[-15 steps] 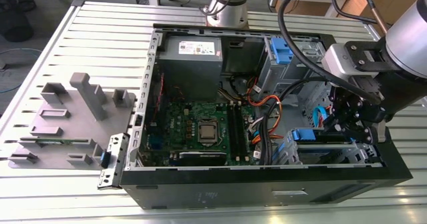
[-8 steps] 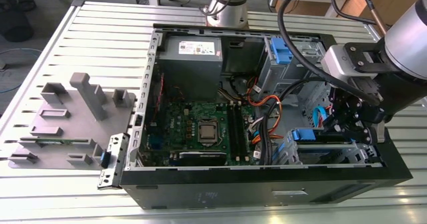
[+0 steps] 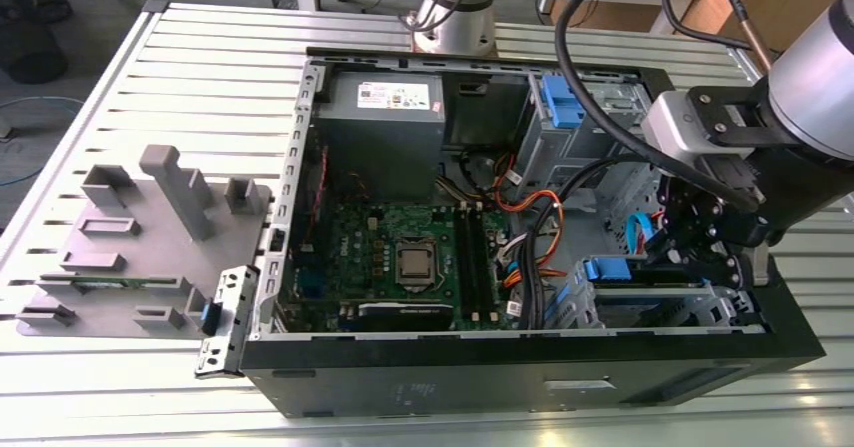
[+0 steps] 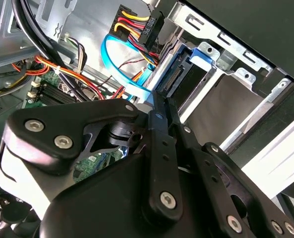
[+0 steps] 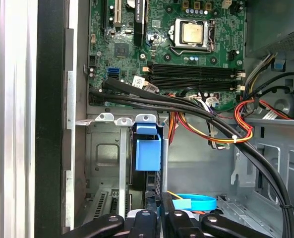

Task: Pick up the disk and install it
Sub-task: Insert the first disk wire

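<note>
The disk (image 3: 650, 297) stands on edge inside the drive cage (image 3: 694, 319) at the near corner of the open computer case, on the exterior view's right. Its blue rail (image 5: 147, 148) and dark connector end (image 4: 179, 79) face my gripper. My gripper (image 3: 701, 257) hangs just over that cage. In both wrist views its fingers lie close together, nearly shut, with the tips (image 4: 156, 101) at the disk's exposed end beside the connector. From the first wrist view, the fingers (image 5: 147, 218) line up with the disk's edge, and something thin is clamped between them.
A blue flat cable (image 4: 117, 74) loops beside the fingertips, and red, yellow and black wire bundles (image 5: 211, 124) cross the case nearby. The motherboard (image 3: 400, 257) and grey power supply (image 3: 380, 102) fill the case. A grey fixture (image 3: 147, 237) stands on the slatted table.
</note>
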`<state>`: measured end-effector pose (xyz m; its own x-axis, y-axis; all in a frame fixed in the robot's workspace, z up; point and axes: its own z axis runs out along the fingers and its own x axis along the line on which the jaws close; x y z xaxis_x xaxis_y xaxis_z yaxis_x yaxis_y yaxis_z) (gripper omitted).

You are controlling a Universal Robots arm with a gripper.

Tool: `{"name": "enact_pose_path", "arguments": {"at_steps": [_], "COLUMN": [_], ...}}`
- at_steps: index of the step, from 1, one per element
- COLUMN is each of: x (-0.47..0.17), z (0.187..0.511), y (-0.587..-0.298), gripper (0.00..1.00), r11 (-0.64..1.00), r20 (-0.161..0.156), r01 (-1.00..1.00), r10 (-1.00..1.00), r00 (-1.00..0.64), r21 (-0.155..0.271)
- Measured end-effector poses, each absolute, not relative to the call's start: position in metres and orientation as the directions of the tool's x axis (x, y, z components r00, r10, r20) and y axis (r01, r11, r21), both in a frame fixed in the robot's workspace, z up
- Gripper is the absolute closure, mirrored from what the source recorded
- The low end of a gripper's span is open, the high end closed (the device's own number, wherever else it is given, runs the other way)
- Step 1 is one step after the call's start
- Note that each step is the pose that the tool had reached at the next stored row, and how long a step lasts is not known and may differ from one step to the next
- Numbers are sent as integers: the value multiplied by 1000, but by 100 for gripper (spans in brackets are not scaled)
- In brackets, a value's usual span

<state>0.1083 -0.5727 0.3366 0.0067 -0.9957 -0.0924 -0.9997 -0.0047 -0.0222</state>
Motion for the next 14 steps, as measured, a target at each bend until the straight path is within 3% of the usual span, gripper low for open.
{"name": "enact_pose_path", "arguments": {"at_steps": [14], "x": [108], "z": [333], "y": [-573], "gripper": [84], "r11": [-5], "r20": [-92], "r01": [-1000], "r10": [-996], "r00": [7], "r21": [-22]}}
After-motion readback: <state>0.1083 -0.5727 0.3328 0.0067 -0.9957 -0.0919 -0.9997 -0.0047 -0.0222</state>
